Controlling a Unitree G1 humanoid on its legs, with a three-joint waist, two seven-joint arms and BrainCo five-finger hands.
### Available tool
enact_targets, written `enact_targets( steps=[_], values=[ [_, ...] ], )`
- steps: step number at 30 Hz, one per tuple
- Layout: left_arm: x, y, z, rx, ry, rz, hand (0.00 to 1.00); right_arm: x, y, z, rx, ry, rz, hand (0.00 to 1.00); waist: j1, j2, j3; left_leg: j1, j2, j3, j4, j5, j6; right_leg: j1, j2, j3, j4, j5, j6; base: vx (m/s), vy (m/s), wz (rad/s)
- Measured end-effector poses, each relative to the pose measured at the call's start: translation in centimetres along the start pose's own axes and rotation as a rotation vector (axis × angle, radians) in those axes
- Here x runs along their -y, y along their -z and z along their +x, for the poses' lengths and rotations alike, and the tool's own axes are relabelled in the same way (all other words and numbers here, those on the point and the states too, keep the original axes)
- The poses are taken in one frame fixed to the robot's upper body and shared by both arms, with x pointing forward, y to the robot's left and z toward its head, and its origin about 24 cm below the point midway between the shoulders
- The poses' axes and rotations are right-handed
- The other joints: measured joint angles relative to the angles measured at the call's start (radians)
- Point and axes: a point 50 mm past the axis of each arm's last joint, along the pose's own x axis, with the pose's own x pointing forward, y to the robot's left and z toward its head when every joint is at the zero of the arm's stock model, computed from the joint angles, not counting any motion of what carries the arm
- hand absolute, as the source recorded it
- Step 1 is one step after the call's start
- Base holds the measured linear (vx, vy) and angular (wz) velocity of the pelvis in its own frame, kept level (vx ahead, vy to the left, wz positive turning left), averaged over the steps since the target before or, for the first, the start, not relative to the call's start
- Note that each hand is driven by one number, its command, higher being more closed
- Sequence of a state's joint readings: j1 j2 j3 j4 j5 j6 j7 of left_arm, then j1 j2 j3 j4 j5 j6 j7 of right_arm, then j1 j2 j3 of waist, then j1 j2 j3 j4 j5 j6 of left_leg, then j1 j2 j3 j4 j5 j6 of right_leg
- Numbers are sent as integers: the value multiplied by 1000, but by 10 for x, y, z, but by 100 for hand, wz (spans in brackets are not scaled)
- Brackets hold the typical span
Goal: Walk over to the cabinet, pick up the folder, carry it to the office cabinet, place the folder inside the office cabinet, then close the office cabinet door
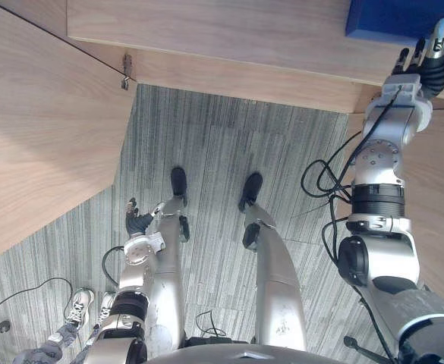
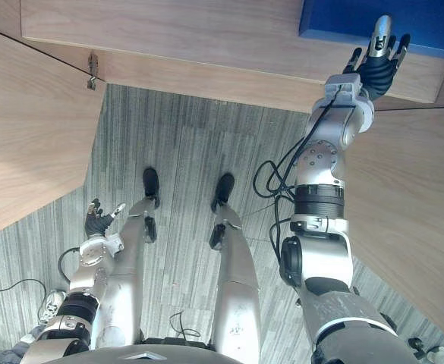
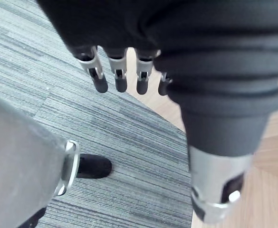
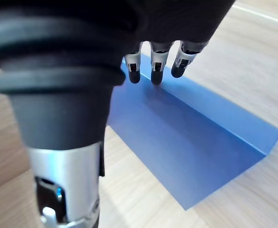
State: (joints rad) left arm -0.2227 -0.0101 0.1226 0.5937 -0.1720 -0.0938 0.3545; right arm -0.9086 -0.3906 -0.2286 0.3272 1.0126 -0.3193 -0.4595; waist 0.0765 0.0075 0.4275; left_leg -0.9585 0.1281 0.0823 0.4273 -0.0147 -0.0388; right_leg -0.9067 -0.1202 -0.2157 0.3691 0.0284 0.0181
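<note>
A blue folder lies flat on the light wooden cabinet top at the far right. My right hand is stretched out over the folder's near edge, open with straight fingers. Their dark tips hover at or just touch the folder; I cannot tell which. My left hand hangs low beside my left leg, open with relaxed fingers, holding nothing above the grey carpet.
A large wooden panel angles in from the left and meets the cabinet at a small metal hinge. Another wooden surface runs down the right side. A person's shoes stand at the lower left on the striped grey carpet.
</note>
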Motion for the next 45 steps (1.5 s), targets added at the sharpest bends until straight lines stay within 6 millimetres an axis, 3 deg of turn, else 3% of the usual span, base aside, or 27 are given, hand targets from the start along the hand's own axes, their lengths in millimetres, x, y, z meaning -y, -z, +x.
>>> enact_targets(
  steps=[6,11,21,26,31,35,39,40,45],
  values=[
    [-5,3,-4,3,7,-1,0,-39,7,6,-20,-123,13,0,-1,0,0,0,0,0,-12,8,-3,-5,0,-3,-6,0,0,30,-11,1],
    [-5,4,-5,0,14,3,0,-59,15,15,-58,-128,17,0,2,0,0,0,-1,1,-13,8,-4,-5,-1,-3,-7,0,0,0,0,0],
    [-4,5,-6,4,14,-2,0,-64,18,18,-79,-115,38,0,1,0,0,8,0,2,-28,20,-9,-6,-1,-3,-6,1,-2,11,-4,0],
    [-4,2,-7,19,16,-11,0,-48,5,3,-24,-164,22,0,0,-1,0,16,0,7,-27,19,-8,1,-1,1,-6,1,-2,12,-4,-1],
    [-4,-6,-8,55,20,-18,0,-32,-20,-25,132,-273,-168,0,-12,-2,1,25,1,15,-25,17,-7,5,-1,9,-2,1,-1,29,-10,-3],
    [-4,-9,-8,86,25,22,0,-27,-29,-49,291,-340,-461,0,-18,-3,2,48,5,23,-25,13,-6,21,3,16,-1,1,-1,29,-20,-5],
    [-6,-10,-9,105,24,64,0,-21,-18,-62,385,-387,-824,0,-21,-3,2,52,7,27,-24,13,-5,24,4,19,-1,1,-1,14,-10,-2],
    [-8,-10,-11,112,21,70,0,-19,-11,-65,415,-400,-974,100,-21,-5,3,53,7,28,-24,13,-5,24,4,19,-1,1,-1,0,0,0],
    [-12,-8,-12,114,13,93,0,-10,7,-65,457,-434,-1322,100,-13,-6,3,52,6,27,-24,13,-5,23,3,17,0,1,-1,41,-13,1]
  ],
)
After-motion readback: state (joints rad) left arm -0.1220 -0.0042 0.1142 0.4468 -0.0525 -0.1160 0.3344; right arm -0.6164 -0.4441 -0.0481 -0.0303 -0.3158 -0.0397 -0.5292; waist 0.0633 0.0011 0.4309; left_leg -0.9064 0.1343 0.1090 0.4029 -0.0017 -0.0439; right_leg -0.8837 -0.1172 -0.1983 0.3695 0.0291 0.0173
